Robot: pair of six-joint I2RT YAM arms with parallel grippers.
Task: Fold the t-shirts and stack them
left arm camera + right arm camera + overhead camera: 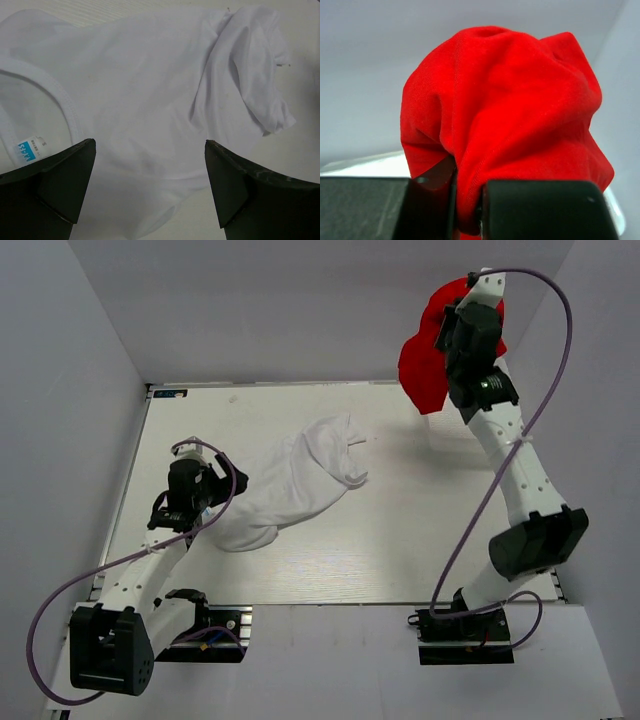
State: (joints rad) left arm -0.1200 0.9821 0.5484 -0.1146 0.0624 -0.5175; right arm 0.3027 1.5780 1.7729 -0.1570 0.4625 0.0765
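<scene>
The white t-shirt (290, 485) lies crumpled across the middle of the table, running from near left to far right. My left gripper (205, 502) is open at its near-left end, just above the cloth; in the left wrist view the shirt (150, 90) fills the frame between the wide-apart fingers (65, 175), with its collar and size label at the left. My right gripper (462, 315) is raised high at the far right and shut on the red t-shirt (428, 355), which hangs bunched from it. In the right wrist view the red cloth (505, 110) is pinched between the fingers.
The pale table (420, 540) is walled by white panels at the back and sides. Purple cables loop from both arms. The arm bases sit at the near edge.
</scene>
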